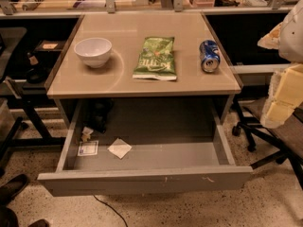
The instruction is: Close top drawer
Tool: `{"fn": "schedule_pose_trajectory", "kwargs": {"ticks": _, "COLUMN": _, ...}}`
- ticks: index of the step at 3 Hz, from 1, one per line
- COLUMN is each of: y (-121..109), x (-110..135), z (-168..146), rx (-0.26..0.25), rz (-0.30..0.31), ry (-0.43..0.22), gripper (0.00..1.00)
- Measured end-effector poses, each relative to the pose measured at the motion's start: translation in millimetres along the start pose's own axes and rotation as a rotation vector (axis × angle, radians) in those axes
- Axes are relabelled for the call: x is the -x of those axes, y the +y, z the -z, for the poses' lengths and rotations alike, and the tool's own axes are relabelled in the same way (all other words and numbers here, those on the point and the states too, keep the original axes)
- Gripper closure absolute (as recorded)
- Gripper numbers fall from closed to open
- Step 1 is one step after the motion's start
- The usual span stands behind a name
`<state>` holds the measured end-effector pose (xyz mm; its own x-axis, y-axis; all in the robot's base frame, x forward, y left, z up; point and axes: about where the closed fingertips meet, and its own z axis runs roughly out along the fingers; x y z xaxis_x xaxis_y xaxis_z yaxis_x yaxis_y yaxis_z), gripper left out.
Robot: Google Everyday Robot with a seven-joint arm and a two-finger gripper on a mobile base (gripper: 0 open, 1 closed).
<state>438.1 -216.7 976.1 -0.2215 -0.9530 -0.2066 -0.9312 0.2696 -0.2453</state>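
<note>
The top drawer (147, 179) is a wide shallow grey metal drawer under the beige tabletop (142, 85). It is pulled far out toward me, and its plain front panel shows small white scuffs. Inside lie a white paper scrap (119, 148), a card (87, 148), a small crumpled scrap (86, 133) and a dark object (98, 115) at the back left. My gripper (276, 109), with pale yellow fingers, is at the right edge of the view. It is right of the drawer's right side, above the level of the drawer front and apart from it.
On the tabletop stand a white bowl (93, 51), a green chip bag (155, 58) and a blue can (209, 56) on its side. A black office chair base (255, 136) is to the right, a cable (109, 211) lies on the floor, and dark furniture legs (28, 112) are to the left.
</note>
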Motion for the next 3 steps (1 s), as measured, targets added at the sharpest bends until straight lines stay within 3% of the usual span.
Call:
{"fn": "schedule_pose_trajectory", "kwargs": {"ticks": 1, "y": 0.0, "x": 0.0, "z": 0.0, "rx": 0.0, "rz": 0.0, "ry": 0.0, "gripper": 0.0}}
{"fn": "schedule_pose_trajectory", "kwargs": {"ticks": 3, "y": 0.0, "x": 0.0, "z": 0.0, "rx": 0.0, "rz": 0.0, "ry": 0.0, "gripper": 0.41}}
